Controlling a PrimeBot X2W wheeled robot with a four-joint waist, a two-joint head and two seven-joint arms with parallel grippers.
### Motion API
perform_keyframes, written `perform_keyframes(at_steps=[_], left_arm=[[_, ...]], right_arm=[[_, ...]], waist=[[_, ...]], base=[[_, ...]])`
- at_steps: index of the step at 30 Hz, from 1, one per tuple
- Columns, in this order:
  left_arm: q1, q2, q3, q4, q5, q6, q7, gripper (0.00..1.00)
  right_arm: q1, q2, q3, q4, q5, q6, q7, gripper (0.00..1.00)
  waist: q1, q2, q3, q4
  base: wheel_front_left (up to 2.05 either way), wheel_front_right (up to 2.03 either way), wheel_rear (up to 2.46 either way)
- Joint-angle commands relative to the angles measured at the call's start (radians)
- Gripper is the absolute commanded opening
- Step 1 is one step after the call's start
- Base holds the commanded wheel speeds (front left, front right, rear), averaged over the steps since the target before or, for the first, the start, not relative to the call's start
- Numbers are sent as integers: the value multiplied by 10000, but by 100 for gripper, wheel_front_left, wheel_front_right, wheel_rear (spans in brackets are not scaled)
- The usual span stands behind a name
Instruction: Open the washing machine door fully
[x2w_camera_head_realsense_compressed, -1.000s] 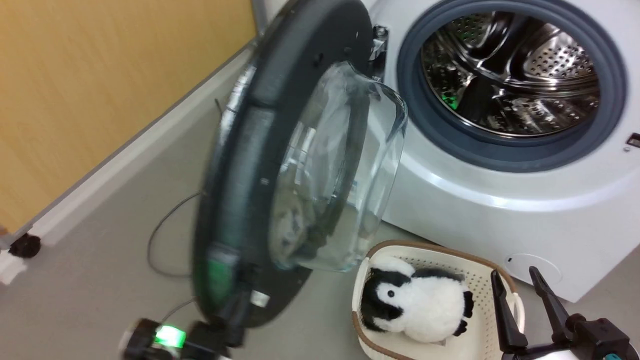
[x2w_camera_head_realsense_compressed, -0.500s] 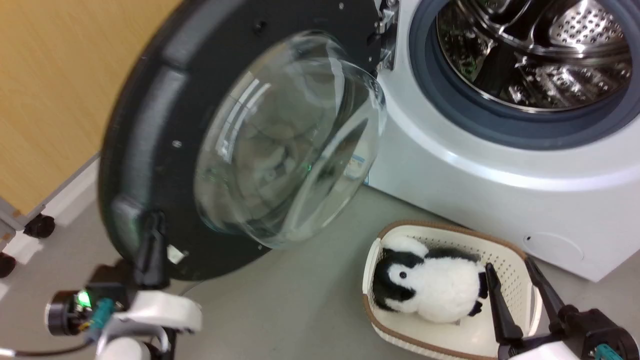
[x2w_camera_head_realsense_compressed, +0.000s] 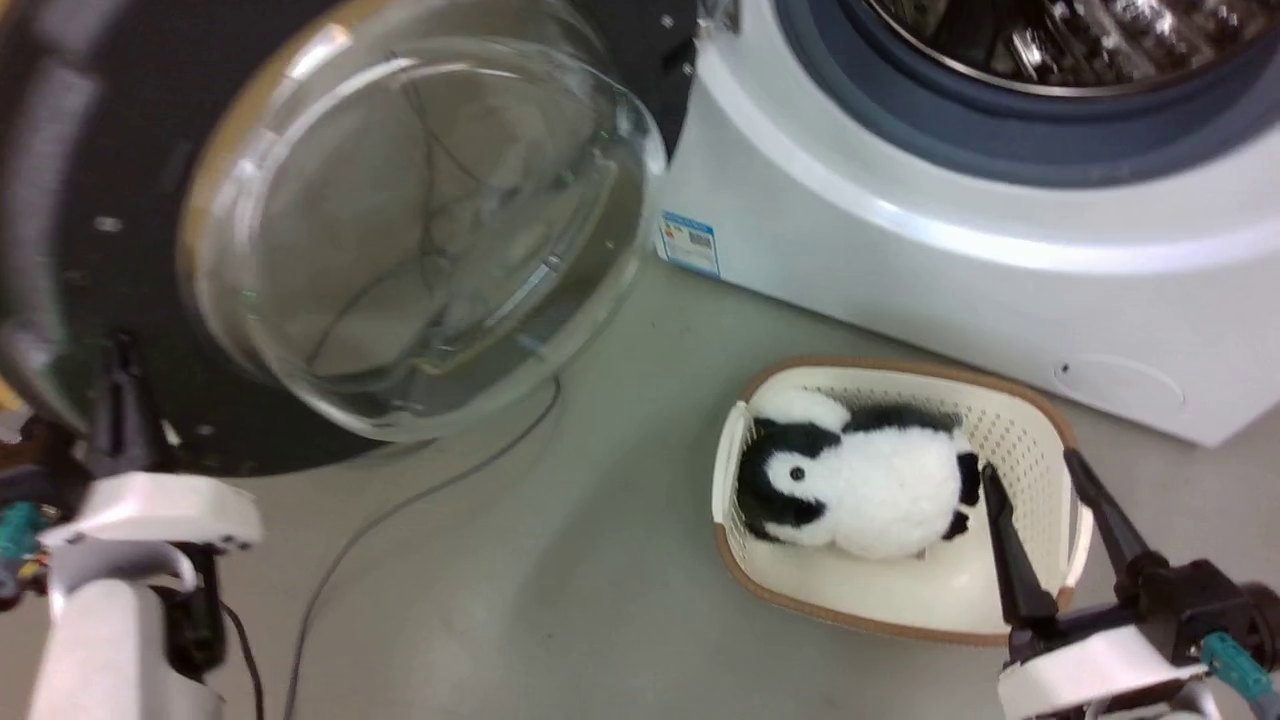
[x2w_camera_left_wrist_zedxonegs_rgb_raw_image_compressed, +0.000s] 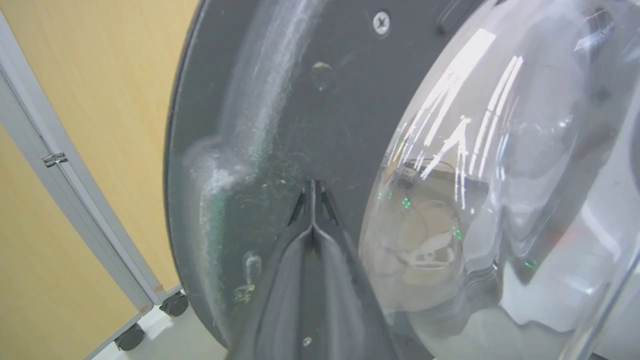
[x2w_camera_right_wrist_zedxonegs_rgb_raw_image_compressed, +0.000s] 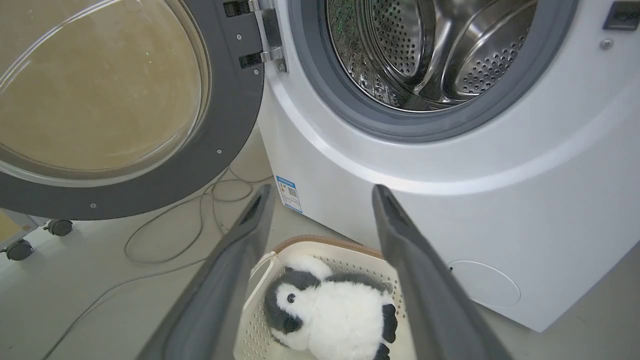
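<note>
We note round black glass-bowled door (x2w_camera_head_realsense_compressed: 400, 220), left gripper (x2w_camera_left_wrist_zedxonegs_rgb_raw_image_compressed: 312, 200) closed against it, right gripper (x2w_camera_head_realsense_compressed: 1028, 465) spread over cream basket (x2w_camera_head_realsense_compressed: 920, 590) holding plush penguin (x2w_camera_head_realsense_compressed: 860, 485).

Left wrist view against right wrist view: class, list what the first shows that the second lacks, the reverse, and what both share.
Left wrist view, not right: the left gripper, shut, its tips at the black rim of the washing machine door. Right wrist view, not left: the open right gripper, steel drum, door hinge, basket holding a plush penguin. Both: the door's glass bowl and castor wheels.
</note>
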Motion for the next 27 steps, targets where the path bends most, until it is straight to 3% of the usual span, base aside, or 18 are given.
perform_keyframes(at_steps=[1,16,27], left_arm=[[-319,88,236,137,-40,-102,-11,0],[-2124,826,1846,2116,-52,-533,-11,0],[-3039,1300,2457,3411,243,-783,-11,0]], right_arm=[[-271,-115,4,-58,-28,8,-44,100],[-833,-451,-13,-191,-86,8,-44,100],[-1007,-482,-61,-151,-108,8,-44,100]], waist=[[-1,0,354,-252],[-1,0,1329,-604],[-1,0,1542,-777]], base=[[0,0,0],[0,0,0],[0,0,0]])
